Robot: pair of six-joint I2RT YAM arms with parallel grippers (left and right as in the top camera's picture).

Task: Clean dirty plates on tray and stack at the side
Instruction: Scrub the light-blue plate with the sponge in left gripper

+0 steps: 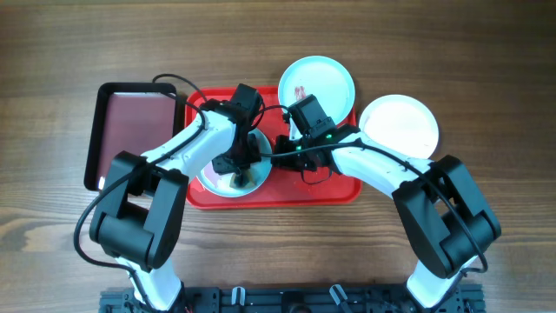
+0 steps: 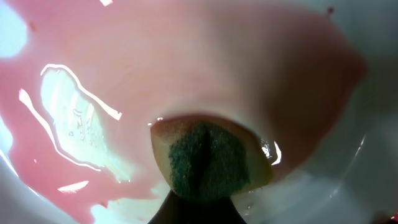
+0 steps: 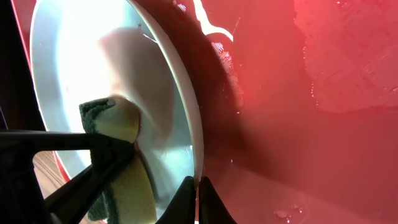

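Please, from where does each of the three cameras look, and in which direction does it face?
Overhead: above the table, facing straight down on the tray; both arms show.
Left wrist: on the left arm, facing down, very close to the sponge on the plate; only a dark tip of the left tool shows.
Right wrist: on the right arm, facing the plate's rim and the tray; the right tool pinches that rim.
Shared: both wrist views show the sponge on the same plate.
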